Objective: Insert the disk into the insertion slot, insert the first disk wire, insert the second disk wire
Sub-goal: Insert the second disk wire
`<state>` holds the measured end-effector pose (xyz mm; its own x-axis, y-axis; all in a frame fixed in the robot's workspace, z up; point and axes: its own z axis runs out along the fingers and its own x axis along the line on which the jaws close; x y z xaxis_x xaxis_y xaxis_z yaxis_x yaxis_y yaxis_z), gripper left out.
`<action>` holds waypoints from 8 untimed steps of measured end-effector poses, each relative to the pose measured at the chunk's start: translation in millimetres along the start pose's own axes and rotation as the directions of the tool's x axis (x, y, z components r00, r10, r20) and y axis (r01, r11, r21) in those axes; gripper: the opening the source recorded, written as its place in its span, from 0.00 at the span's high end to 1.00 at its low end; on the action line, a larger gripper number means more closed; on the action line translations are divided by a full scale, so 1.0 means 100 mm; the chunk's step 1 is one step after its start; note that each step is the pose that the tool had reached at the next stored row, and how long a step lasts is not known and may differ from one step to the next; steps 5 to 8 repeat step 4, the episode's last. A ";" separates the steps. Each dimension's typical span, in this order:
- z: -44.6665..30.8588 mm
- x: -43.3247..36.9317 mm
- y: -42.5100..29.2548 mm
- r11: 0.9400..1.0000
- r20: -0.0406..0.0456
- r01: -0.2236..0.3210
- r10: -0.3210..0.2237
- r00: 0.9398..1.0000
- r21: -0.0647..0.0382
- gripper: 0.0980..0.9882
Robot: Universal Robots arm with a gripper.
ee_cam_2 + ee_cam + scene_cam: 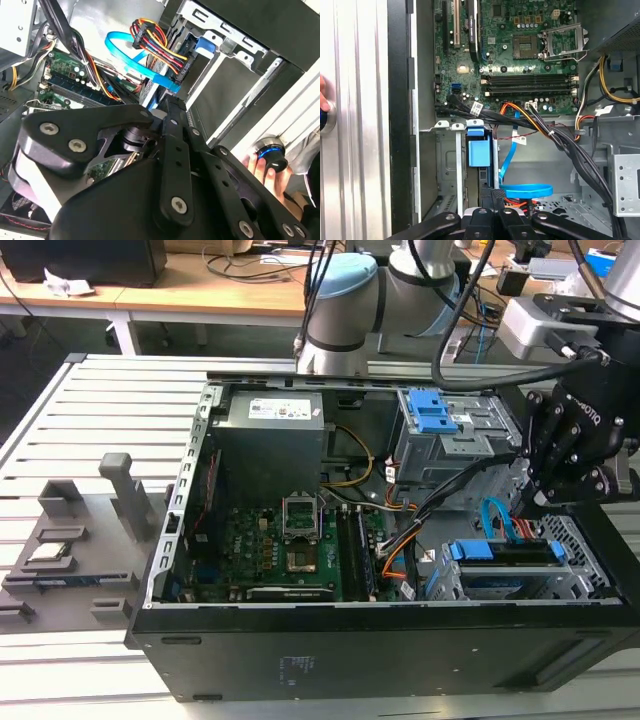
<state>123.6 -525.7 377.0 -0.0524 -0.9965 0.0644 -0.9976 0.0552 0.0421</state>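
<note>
Gripper [528, 508] sits low over the front corner of the open computer case [300, 640], at the exterior view's right, directly above the insertion slot [585, 570]. Disk [505, 552] is already seated in that low perforated cage: its blue frame edge shows along the cage's top in the exterior view, and as a blue tab in the first wrist view [480, 150] and in the second wrist view [204, 46].

Fingers [172, 112] are drawn together, tips meeting at the rear of the disk where a flat blue data wire [135, 57] ends. The tips do not pinch that wire's plug; cannot tell whether they touch it; the contact point is hidden by the gripper body.

Blue data wire loops up and back beside the gripper in the exterior view [497, 520], and curls just ahead of the fingertips in the first wrist view [527, 190]. A bundle of red, yellow and black power wires [155, 42] runs to the rear of the disk, next to the blue one; its black plug looks pushed against the drive, though seating depth cannot be judged.

Taller grey cage with blue latch [440, 425] stands behind the slot. Motherboard [275, 540] lies on the case floor, well apart from the gripper.

A person's hand [262, 167] rests by a blue-lit knob [272, 155] outside the case.
</note>
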 end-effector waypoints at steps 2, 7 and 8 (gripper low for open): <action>0.000 0.000 0.000 1.000 0.000 0.000 0.000 1.000 0.000 0.99; 0.000 0.000 0.000 1.000 0.000 0.000 0.000 1.000 0.000 0.99; 0.000 0.000 0.000 1.000 0.000 0.000 0.000 1.000 0.000 0.99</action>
